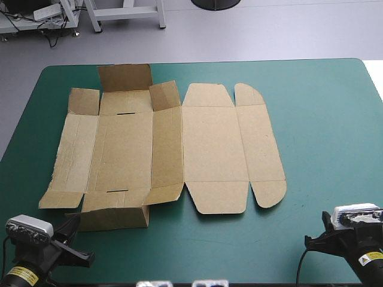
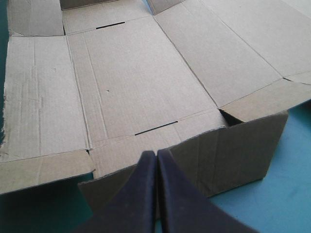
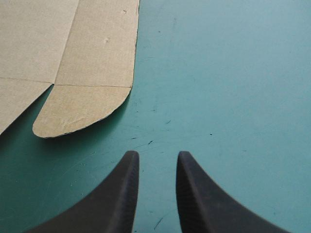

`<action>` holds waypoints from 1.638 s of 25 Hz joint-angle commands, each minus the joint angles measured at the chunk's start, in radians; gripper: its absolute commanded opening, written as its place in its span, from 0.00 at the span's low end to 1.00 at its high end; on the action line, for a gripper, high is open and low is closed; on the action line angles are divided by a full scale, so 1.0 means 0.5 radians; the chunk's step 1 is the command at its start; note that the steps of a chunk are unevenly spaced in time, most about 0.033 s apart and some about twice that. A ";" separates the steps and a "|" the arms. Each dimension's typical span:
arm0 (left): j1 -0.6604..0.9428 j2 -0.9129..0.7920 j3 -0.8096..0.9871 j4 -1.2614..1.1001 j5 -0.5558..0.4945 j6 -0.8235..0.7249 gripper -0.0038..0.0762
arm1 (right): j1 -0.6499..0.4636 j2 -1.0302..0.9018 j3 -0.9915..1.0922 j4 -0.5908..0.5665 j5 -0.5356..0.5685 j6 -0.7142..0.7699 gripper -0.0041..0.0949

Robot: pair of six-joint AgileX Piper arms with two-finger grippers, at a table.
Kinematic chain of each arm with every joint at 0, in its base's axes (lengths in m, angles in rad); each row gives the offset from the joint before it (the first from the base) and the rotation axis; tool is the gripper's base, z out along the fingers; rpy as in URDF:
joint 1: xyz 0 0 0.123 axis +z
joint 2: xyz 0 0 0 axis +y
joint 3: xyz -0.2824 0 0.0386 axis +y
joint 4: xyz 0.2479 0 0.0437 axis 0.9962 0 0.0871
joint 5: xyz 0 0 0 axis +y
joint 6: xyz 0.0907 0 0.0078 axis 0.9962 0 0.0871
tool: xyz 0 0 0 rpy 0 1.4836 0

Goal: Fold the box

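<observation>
The brown box (image 1: pixel 197 149) lies as a cut sheet on the left and middle of the teal-green cover. Its far end flap (image 1: pixel 124 76) and near end flap (image 1: pixel 114 217) stand up; the lid panel and its rounded tabs (image 1: pixel 269 194) lie flat to the right. My left gripper (image 1: pixel 73 222) is at the near left corner, shut, with its tip just short of the near flap (image 2: pixel 233 150); in the left wrist view the left gripper (image 2: pixel 156 156) forms one arch with nothing in it. My right gripper (image 1: pixel 317 233) is at the near right, open over bare cover. From its wrist, the right gripper (image 3: pixel 158 160) points past a rounded tab (image 3: pixel 82 109).
The teal-green cover (image 1: pixel 323 131) is bare to the right of the sheet, out to the table's right edge. A narrow strip of cover runs between the sheet's near edge and the table's front edge.
</observation>
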 commanded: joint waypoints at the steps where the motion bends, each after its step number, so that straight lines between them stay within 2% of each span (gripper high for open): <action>1: -0.003 0.029 -0.046 -0.002 -0.147 -0.010 0.04 | 0.007 0.023 -0.049 0.023 -0.121 -0.007 0.30; 17: -0.003 0.029 -0.046 -0.002 -0.147 -0.010 0.04 | 0.007 0.023 -0.049 0.023 -0.121 -0.007 0.30; 19: -0.003 0.029 -0.046 -0.002 -0.222 -0.010 0.04 | 0.007 0.023 -0.049 0.023 -0.121 -0.007 0.30; 21: -0.003 0.044 -0.098 0.009 -0.422 -0.084 0.04 | 0.007 0.023 -0.049 0.023 -0.121 -0.007 0.30; 27: -0.003 0.482 -0.518 0.524 -0.385 -0.212 0.04 | 0.007 0.023 -0.049 0.023 -0.121 -0.007 0.30; 31: -0.003 1.026 -0.950 1.231 -0.345 -0.589 0.04 | 0.007 0.023 -0.049 0.023 -0.121 -0.007 0.30; 33: -0.003 1.295 -1.174 1.478 -0.197 -0.703 0.04 | 0.007 0.023 -0.049 0.023 -0.121 -0.007 0.30; 34: -0.003 1.488 -1.328 1.623 -0.059 -0.757 0.04 | 0.007 0.023 -0.049 0.023 -0.121 -0.007 0.30; 37: -0.003 1.748 -1.510 1.815 0.139 -0.761 0.04 | 0.007 0.023 -0.049 0.023 -0.121 -0.007 0.30; 41: 0.053 2.022 -1.698 1.886 0.209 -0.761 0.04 | 0.007 0.023 -0.049 0.015 -0.121 -0.007 0.30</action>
